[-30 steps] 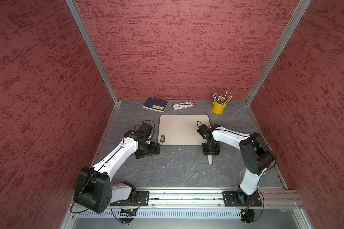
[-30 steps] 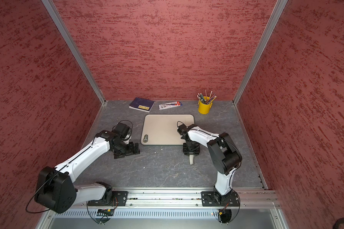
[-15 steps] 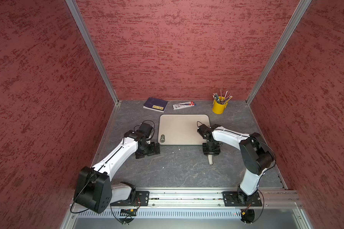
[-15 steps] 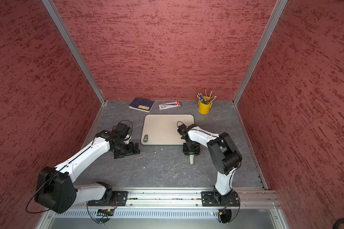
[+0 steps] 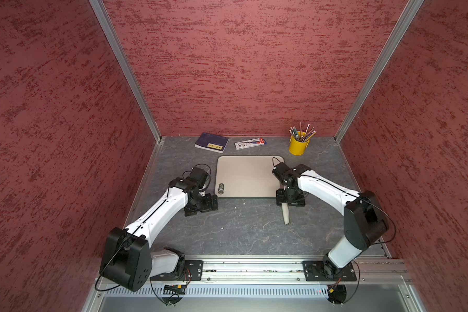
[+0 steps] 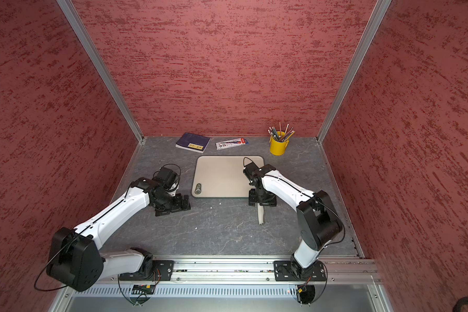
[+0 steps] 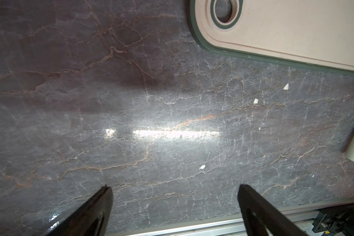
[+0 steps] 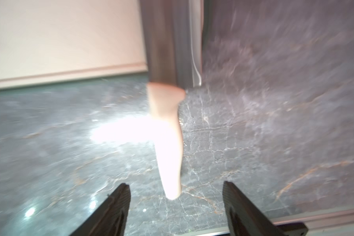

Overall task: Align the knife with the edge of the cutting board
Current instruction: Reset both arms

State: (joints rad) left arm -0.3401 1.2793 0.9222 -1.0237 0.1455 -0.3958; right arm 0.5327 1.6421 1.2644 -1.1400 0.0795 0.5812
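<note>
The beige cutting board [image 5: 246, 175] [image 6: 222, 175] lies flat mid-table. The knife runs along its right side. Its grey blade [image 8: 172, 40] sits at the board's edge [image 8: 59, 40], and its off-white handle [image 5: 285, 214] [image 6: 260, 214] [image 8: 168, 143] sticks out past the front edge onto the table. My right gripper [image 5: 290, 200] [image 6: 262, 200] [image 8: 175, 185] hovers over the knife, open, with both fingers clear of the handle. In both top views the wrist hides the blade. My left gripper [image 5: 201, 206] [image 6: 173, 206] [image 7: 174, 188] is open and empty, low over the table by the board's front left corner [image 7: 284, 30].
A dark blue booklet [image 5: 211, 142], a pen pack [image 5: 250, 143] and a yellow cup of pencils [image 5: 297, 146] stand along the back wall. Red walls close in three sides. A metal rail [image 5: 254, 267] runs along the front. Small white crumbs [image 7: 255, 101] dot the table.
My right gripper has gone from about half open to open, with its fingers now off the knife. The knife, the board and the left arm have not moved.
</note>
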